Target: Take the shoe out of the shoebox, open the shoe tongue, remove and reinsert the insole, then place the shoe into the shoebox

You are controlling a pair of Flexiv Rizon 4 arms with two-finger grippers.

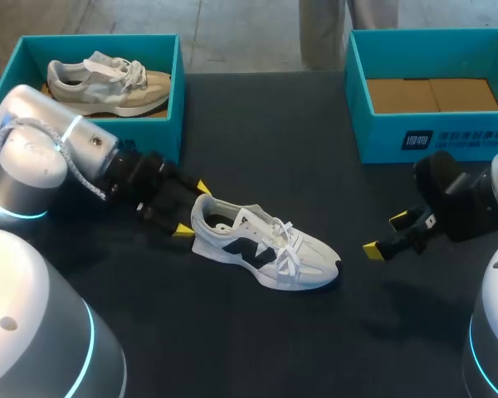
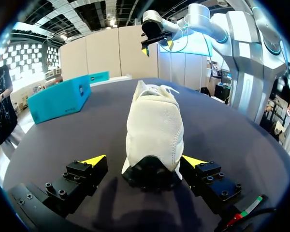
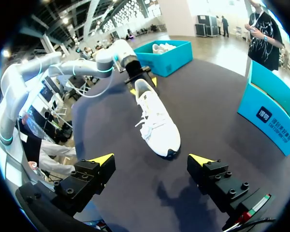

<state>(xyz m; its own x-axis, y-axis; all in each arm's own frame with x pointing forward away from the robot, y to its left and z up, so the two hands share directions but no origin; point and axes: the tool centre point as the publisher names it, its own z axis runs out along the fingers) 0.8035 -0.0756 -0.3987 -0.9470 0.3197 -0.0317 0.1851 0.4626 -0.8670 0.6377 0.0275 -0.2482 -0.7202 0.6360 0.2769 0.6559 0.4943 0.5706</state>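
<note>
A white shoe with a navy side mark (image 1: 261,249) lies on the dark table, toe toward my right side. Its heel (image 2: 154,130) sits between the open fingers of my left gripper (image 1: 192,209), and a gap shows on only one side. My right gripper (image 1: 385,234) stands open a short way beyond the toe, with nothing between its fingers. In the right wrist view the shoe (image 3: 157,121) lies just ahead of that gripper (image 3: 152,159). An empty teal shoebox (image 1: 436,137) with a cardboard floor stands at the back right.
A second teal shoebox (image 1: 178,91) at the back left holds a beige shoe (image 1: 108,83). My left arm's big white joint (image 1: 33,149) hangs beside that box. Bare table lies in front of the white shoe.
</note>
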